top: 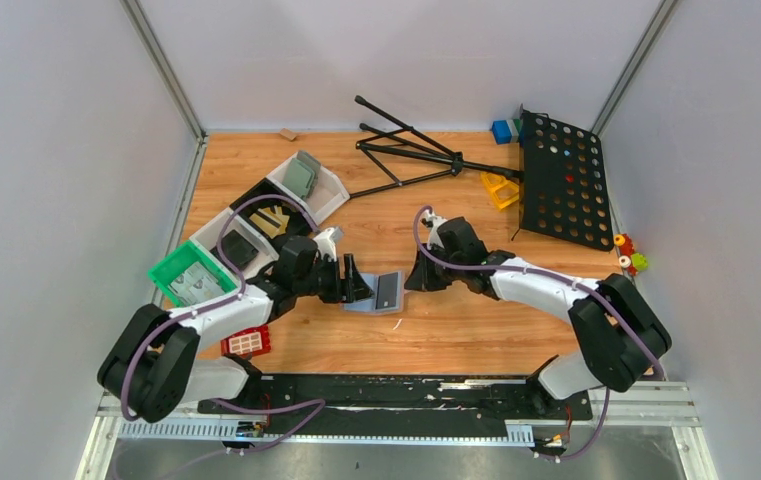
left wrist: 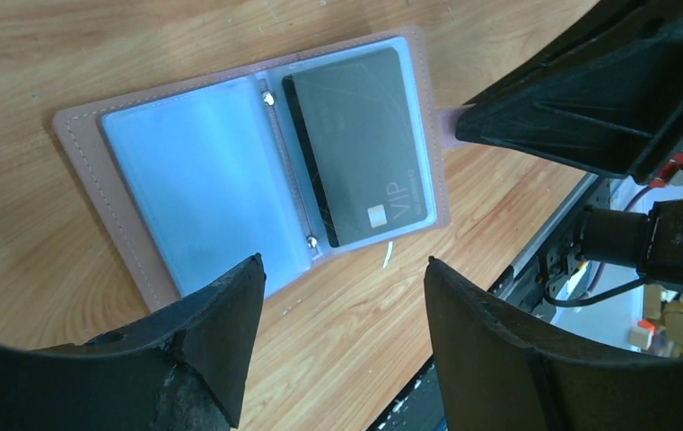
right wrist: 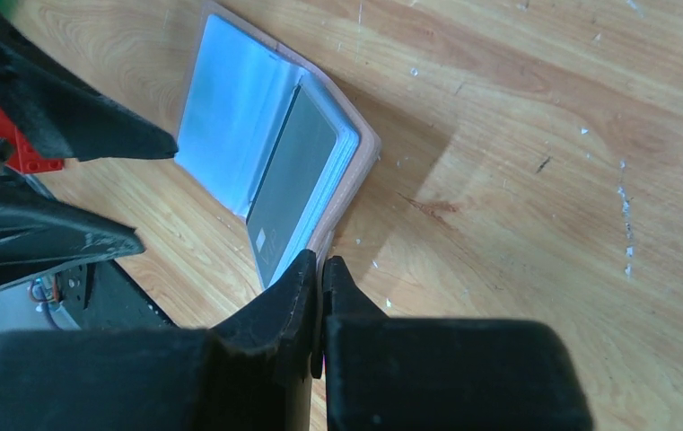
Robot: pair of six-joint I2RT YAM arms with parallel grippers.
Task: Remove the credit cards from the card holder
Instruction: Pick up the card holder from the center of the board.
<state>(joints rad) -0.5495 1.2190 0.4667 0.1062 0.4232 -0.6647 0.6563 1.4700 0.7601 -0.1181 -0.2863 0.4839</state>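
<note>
Right tool pinches card holder at edge

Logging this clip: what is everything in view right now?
card holder: one, pink-edged with pale blue sleeves, open, table centre
credit card: one visible, black, in one sleeve
bins: four, green, two white, black, left side
folding stand: one, black, far centre
perforated panel: one, black, far right
yellow block: one, beside panel
brick: one, red, near left
left gripper: one, black, open over holder
right gripper: one, black, shut on holder's edge tab
</note>
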